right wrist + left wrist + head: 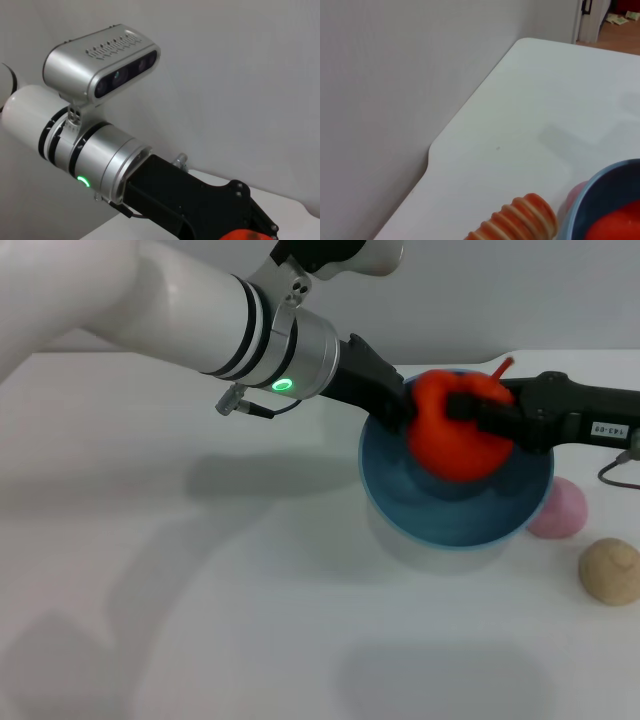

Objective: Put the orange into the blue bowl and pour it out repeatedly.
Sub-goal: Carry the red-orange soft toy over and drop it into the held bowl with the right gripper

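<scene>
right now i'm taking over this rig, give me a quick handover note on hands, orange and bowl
Left hand: at the far-left rim of the blue bowl, apparently holding it; its fingers are shut.
Right hand: reaching in from the right, shut on the orange, which it holds just above the bowl's opening.
Bowl stands on the white table. A pink ball and a tan ball lie to its right; a striped bread loaf lies beside the bowl in the left wrist view.
Done: orange gripped and over the bowl.
Left: release it into the bowl, pour out, repeat.
</scene>
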